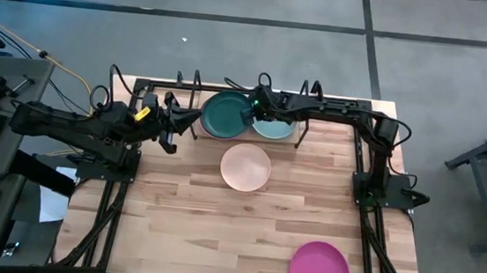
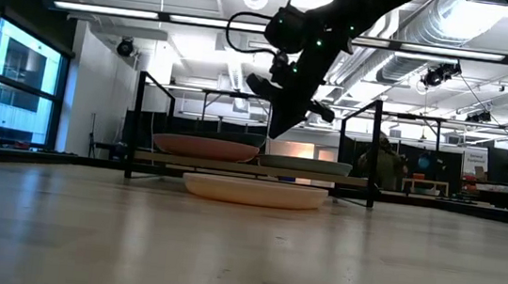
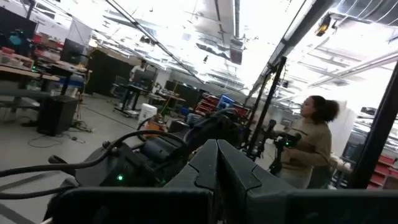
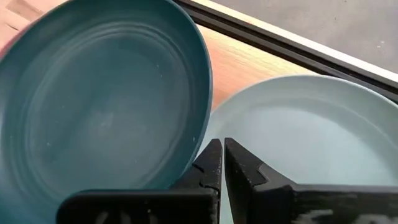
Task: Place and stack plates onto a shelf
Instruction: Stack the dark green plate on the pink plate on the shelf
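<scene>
Five plates show. The left gripper [image 1: 176, 124], fingers pressed together, waits beside the shelf [image 1: 197, 85]. There the right gripper [image 1: 247, 112] is shut just outside the rim of the dark green plate [image 1: 224, 115], beside the pale teal plate [image 1: 274, 129]. The cream plate [image 1: 246, 168] and magenta plate [image 1: 319, 270] lie on the table [image 1: 174, 219].

The dark green plate [image 1: 225, 115] reads more like deep teal, with the pale teal plate [image 1: 275, 127] next to it looking almost icy blue. The light pink plate [image 1: 246, 167] is a soft peachy tone and the magenta plate [image 1: 319, 270] is loud hot pink. The table [image 1: 174, 228] is light wood with plank stripes. Both arms and the shelf [image 1: 186, 85] are black. Something pinkish peeks from under the green one, I think.
</scene>
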Controlling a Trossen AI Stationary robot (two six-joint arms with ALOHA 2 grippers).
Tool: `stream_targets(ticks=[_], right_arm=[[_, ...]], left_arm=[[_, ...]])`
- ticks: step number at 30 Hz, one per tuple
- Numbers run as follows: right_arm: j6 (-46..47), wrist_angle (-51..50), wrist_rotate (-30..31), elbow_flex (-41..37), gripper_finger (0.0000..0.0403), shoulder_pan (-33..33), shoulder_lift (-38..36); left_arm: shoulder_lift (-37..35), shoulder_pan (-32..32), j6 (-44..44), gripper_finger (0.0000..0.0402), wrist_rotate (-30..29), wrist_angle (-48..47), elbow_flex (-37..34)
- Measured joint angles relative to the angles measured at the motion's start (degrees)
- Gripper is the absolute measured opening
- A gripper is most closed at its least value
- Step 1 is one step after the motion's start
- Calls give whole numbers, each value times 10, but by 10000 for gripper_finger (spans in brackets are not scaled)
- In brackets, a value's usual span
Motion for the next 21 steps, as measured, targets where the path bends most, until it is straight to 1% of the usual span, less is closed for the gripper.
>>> stream_targets(ticks=[16, 21], right_arm=[[14, 23, -5, -4, 0, 0, 3], [14, 22, 17, -4, 0, 0, 3]], left_arm=[[0, 0, -15, 0, -11, 0, 0], [0, 0, -15, 0, -12, 0, 0]])
